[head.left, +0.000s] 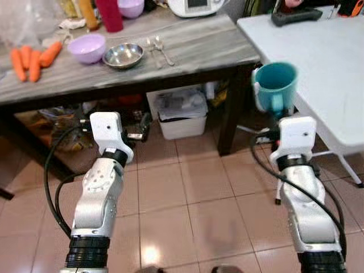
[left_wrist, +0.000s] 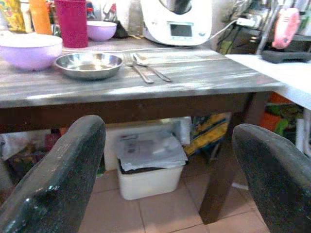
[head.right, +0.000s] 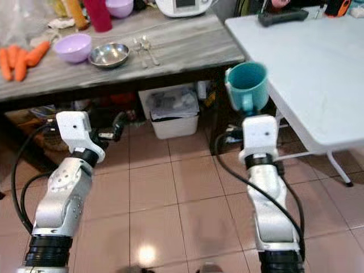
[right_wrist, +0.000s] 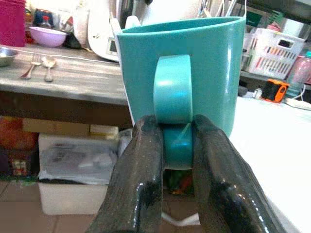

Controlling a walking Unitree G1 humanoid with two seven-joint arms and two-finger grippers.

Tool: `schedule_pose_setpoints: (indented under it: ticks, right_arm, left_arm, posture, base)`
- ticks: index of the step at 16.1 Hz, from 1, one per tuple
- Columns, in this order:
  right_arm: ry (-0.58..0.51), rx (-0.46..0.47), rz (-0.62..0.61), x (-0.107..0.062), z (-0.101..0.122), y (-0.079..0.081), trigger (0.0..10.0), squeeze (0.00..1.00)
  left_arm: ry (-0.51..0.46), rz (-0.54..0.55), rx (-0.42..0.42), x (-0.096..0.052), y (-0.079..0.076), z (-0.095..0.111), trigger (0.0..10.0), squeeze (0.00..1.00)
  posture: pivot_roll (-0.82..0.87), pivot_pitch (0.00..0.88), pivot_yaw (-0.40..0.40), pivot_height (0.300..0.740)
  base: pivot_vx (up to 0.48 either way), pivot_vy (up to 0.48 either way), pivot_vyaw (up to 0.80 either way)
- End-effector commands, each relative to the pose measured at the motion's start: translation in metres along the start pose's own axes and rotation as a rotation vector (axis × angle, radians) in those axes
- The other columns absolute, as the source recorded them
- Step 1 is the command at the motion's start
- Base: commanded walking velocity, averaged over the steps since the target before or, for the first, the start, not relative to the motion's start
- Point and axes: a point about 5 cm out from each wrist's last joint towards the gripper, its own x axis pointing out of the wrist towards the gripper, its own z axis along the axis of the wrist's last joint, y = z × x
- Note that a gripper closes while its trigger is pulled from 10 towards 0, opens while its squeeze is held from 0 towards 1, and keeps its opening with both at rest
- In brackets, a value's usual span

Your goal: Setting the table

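My right gripper (right_wrist: 177, 145) is shut on the handle of a teal mug (head.left: 274, 85), holding it upright in the air beside the edge of the white table (head.left: 318, 62). The mug's handle (right_wrist: 172, 97) is pinched between the two black fingers (right_wrist: 141, 165). My left gripper (left_wrist: 167, 165) is open and empty, held low in front of the grey wooden table (head.left: 187, 45). On that table lie a steel bowl (head.left: 122, 55), a fork and spoon (head.left: 158, 50), and a lilac bowl (head.left: 87, 47).
Carrots (head.left: 33, 59), a red tumbler (head.left: 110, 14), a second lilac bowl (head.left: 131, 7) and a white kitchen appliance (head.left: 196, 7) also sit on the grey table. A white bin (head.left: 182, 116) stands under it. A dark remote-like object (head.left: 296, 16) rests on the white table. Tiled floor lies below.
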Motion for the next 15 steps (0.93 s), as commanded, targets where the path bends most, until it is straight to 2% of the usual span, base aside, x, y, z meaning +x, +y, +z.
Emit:
schedule_pose_setpoints:
  ticks: [1, 8, 11, 15]
  right_arm:
    - [-0.038, 0.018, 0.029, 0.002, 0.008, 0.011, 10.0, 0.0]
    - [-0.082, -0.009, 0.027, 0.003, 0.016, 0.009, 10.0, 0.0]
    - [-0.105, -0.008, 0.022, 0.004, 0.023, 0.008, 10.0, 0.0]
    - [-0.112, -0.005, 0.019, 0.004, 0.025, 0.008, 10.0, 0.0]
  left_arm:
    - [-0.008, 0.031, 0.016, -0.003, 0.012, 0.003, 10.0, 0.0]
    - [-0.03, -0.002, 0.017, -0.001, 0.004, 0.009, 10.0, 0.0]
    - [-0.069, -0.031, 0.032, 0.002, -0.003, 0.02, 10.0, 0.0]
    - [-0.081, -0.058, 0.05, 0.001, -0.009, 0.023, 10.0, 0.0]
  posture:
    - [-0.17, 0.153, 0.079, 0.74]
    - [-0.17, 0.149, 0.086, 0.74]
    - [-0.17, 0.152, 0.083, 0.74]
    - [-0.17, 0.149, 0.083, 0.74]
  base:
    - [0.446, 0.0, 0.0]
    - [0.458, 0.0, 0.0]
    - [0.459, 0.0, 0.45]
    - [0.459, 0.0, 0.69]
